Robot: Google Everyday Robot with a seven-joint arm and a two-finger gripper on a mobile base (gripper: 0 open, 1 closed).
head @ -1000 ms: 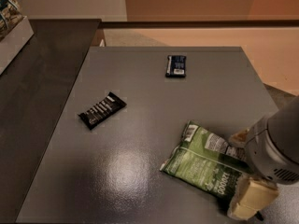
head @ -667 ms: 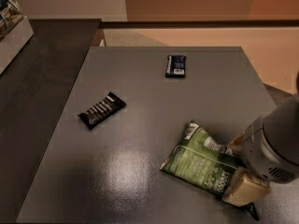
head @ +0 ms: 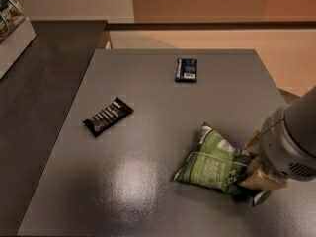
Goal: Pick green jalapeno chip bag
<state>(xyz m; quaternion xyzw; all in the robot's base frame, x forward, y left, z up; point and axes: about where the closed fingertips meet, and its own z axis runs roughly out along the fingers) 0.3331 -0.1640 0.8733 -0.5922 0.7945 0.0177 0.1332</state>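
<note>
The green jalapeno chip bag point(head: 212, 164) lies crumpled on the grey table point(head: 148, 147) at the front right. It is large and crinkly, with white print. My gripper point(head: 256, 161) reaches in from the right edge and is shut on the bag's right end. One cream finger point(head: 261, 178) presses on the bag's lower right corner, and a scrap of green foil sticks out below it. The bag still rests on the table top.
A small black bar wrapper with white stripes point(head: 107, 116) lies at the middle left. A small dark blue packet point(head: 185, 69) lies at the far middle. A dark counter point(head: 34, 112) with a white box point(head: 12, 31) runs along the left.
The lower cream finger has moved up and in onto the bag's right end, closing the gap to the other finger. The bag's right side has bunched up.
</note>
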